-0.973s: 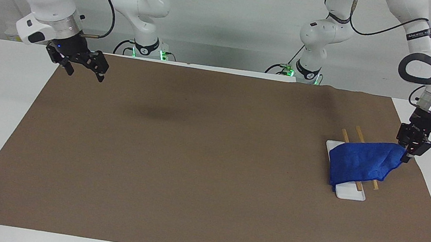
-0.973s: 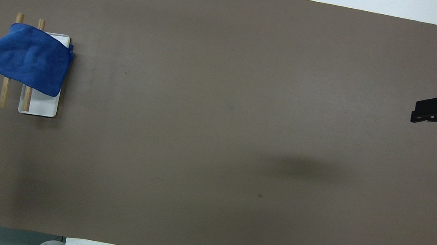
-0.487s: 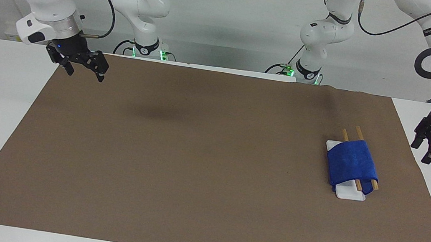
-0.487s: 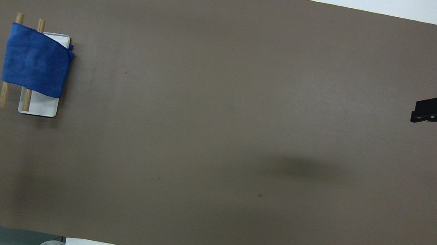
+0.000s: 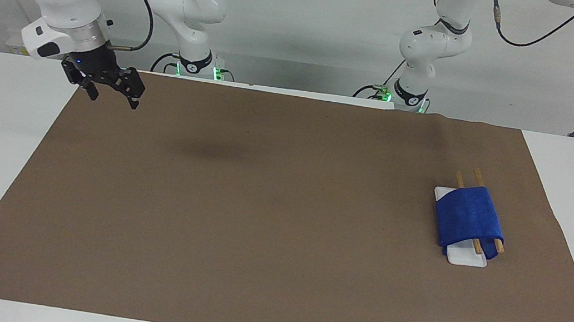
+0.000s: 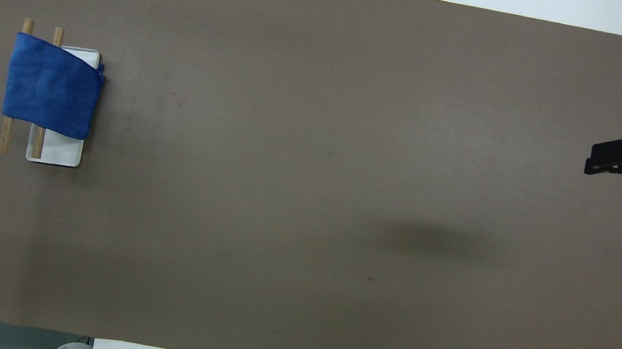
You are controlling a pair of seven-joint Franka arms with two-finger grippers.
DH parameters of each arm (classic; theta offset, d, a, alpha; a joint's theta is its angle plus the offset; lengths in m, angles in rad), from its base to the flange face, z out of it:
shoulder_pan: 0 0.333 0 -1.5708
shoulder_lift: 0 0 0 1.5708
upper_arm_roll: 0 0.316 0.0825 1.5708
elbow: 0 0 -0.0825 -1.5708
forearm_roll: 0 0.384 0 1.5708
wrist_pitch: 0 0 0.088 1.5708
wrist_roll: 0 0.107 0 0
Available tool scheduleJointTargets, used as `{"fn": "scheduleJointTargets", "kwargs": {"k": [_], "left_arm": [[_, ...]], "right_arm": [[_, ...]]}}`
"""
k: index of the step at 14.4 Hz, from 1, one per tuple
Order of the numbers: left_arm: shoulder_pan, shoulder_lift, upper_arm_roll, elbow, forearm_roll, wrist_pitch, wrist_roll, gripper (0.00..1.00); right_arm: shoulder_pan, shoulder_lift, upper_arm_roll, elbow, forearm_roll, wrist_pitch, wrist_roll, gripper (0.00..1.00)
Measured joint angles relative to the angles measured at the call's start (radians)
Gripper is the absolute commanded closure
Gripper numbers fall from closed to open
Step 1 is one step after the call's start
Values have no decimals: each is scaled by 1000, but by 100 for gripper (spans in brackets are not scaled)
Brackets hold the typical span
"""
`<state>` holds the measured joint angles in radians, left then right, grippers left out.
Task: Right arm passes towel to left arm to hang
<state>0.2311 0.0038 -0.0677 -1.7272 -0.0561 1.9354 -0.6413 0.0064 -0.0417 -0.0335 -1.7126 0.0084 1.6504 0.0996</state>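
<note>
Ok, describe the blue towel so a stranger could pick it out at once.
Start from the brown mat covering the table and go to the left arm's end. There a small white rack with two wooden rods stands; the towel is the bright blue cloth draped over those rods.

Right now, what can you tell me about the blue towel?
The towel is a small bright blue cloth that looks soft and fuzzy. It hangs draped over two wooden rods of a little rack with a white base, near the left arm's end of the brown mat. Its middle lies flat across the rods and its edges fold down at each side. The rod ends poke out past it. No gripper touches it; only the rack does.
</note>
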Motion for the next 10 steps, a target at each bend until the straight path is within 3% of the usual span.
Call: {"fn": "scheduleJointTargets", "kwargs": {"k": [5, 10], "left_arm": [[-157, -2, -8, 132, 51, -409, 296, 0], [-216, -22, -11, 146, 48, -525, 503, 0]], "right_arm": [[0, 0, 0, 0, 0, 0, 0, 0], [0, 0, 0, 0, 0, 0, 0, 0]]}}
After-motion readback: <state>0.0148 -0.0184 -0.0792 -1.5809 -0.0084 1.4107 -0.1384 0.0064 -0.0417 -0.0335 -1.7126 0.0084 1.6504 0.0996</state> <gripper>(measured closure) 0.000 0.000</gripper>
